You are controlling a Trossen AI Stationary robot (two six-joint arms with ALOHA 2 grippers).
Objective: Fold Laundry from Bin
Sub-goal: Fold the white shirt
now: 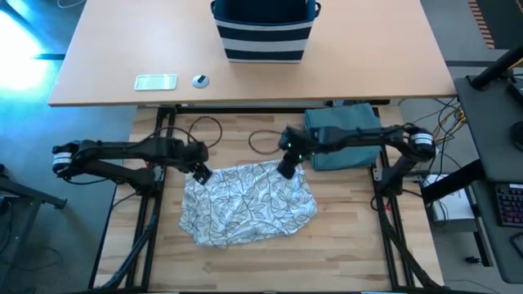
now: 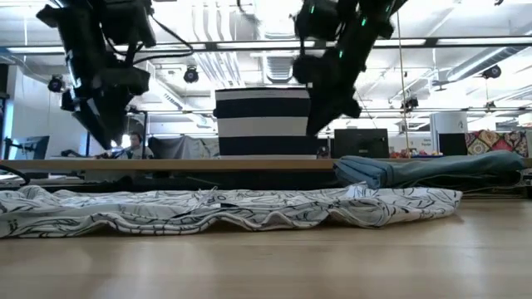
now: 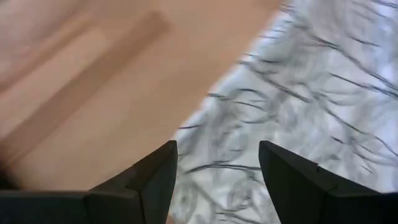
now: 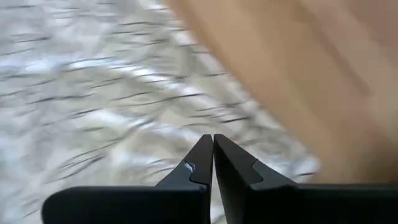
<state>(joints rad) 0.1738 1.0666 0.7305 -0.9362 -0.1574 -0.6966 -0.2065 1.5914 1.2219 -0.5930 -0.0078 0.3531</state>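
A big wooden table [image 1: 343, 253] fills the lower middle of the high view, and the white cloth with black leaf lines [image 1: 245, 204] lies spread flat on it, with a folded teal-green cloth [image 1: 343, 135] at its upper right. The navy bin with white stripes [image 1: 263, 31] sits at the top middle on a second table [image 1: 106, 49]. The left pincer [image 1: 201, 173] hangs over the cloth's upper left corner with its fingers spread and nothing in them, and the right pincer [image 1: 286, 170] hangs over the upper right edge with its fingers pressed together, empty.
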